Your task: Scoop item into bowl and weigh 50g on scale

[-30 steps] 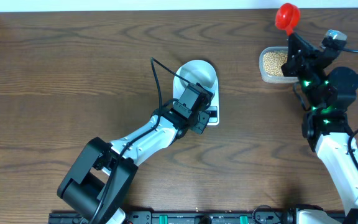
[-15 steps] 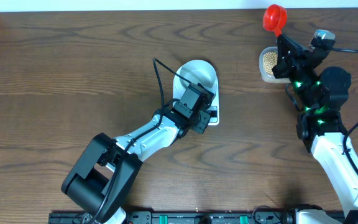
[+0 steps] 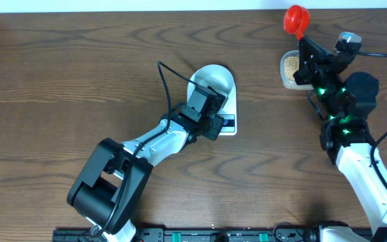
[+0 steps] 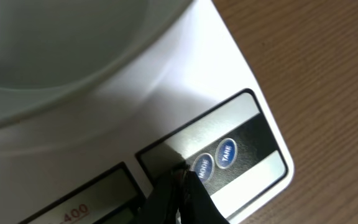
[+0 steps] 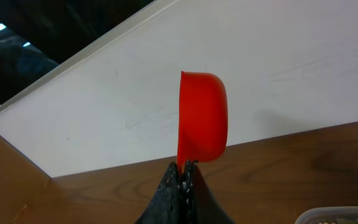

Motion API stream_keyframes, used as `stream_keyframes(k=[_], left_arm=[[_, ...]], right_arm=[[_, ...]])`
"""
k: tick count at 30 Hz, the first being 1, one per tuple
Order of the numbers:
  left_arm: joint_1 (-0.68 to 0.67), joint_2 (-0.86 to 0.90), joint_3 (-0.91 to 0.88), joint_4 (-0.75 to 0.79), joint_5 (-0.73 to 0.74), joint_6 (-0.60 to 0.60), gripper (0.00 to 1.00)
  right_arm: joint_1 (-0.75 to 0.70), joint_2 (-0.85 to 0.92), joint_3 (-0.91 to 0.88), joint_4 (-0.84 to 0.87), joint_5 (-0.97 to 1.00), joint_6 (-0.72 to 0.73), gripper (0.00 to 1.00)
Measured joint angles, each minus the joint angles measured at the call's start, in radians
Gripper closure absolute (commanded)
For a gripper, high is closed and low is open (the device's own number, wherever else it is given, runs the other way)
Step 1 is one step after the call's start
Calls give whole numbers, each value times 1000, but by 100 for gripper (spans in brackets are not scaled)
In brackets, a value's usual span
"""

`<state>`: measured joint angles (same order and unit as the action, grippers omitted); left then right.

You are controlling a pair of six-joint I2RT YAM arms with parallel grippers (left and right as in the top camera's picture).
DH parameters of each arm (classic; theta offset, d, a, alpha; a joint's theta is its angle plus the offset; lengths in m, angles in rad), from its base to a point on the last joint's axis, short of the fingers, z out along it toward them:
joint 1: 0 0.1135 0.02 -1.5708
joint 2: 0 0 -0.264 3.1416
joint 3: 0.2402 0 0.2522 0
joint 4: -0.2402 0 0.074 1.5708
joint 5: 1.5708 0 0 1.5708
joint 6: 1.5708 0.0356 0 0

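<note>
The pale bowl [image 3: 215,78] stands on the white scale [image 3: 228,107] mid-table. My left gripper [image 3: 213,125] is shut and empty, its tips [image 4: 179,177] pressed down on the scale's front panel right beside the MODE button [image 4: 202,165]; the TARE button [image 4: 226,152] is just past it. The bowl's [image 4: 55,50] inside shows no beans in the left wrist view. My right gripper [image 3: 303,43] is shut on the handle of a red scoop [image 3: 295,18], held up edge-on [image 5: 202,118] above the table's far right. The tan beans [image 3: 291,65] lie in a clear tub below that gripper.
The clear tub [image 3: 284,79] sits near the back right edge, its rim [image 5: 340,214] just showing in the right wrist view. A white wall [image 5: 278,74] runs along the table's far edge. A black cable [image 3: 168,84] loops off the left arm beside the scale.
The right arm carried the red scoop a little left, then held still. The left gripper shifted slightly left over the scale's front panel.
</note>
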<state>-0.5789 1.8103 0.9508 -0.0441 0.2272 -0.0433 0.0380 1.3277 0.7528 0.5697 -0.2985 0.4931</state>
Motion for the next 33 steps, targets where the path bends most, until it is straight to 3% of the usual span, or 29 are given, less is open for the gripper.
stream_keyframes(k=[33], left_arm=[[1,10,4,-7,40,49,93]], right_arm=[[11,0,0,-27,0,-31,99]])
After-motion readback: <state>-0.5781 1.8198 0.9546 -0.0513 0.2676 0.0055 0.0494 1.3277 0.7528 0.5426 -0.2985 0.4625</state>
